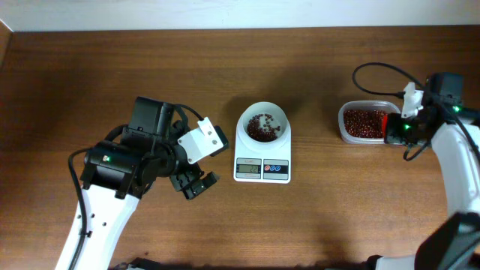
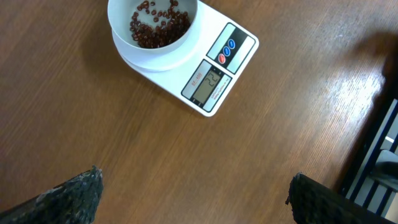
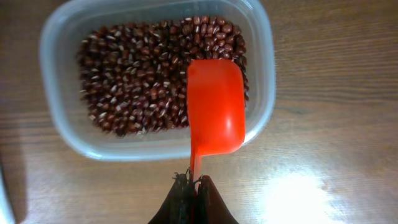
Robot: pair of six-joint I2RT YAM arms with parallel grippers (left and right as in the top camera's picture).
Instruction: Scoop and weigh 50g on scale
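Two tools divide the work: your right tool [image 3: 194,186] pinches the red scoop [image 3: 216,106] over the bean tub [image 3: 59,127], presumably to refill; your left tool [image 2: 194,190] hangs open near the scale [image 1: 262,161] on the table [image 1: 90,67].

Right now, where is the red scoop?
In the right wrist view the red scoop hangs over the near rim of the bean tub, its handle in the shut right gripper; overhead, that is the right side of the table, right of the scale.
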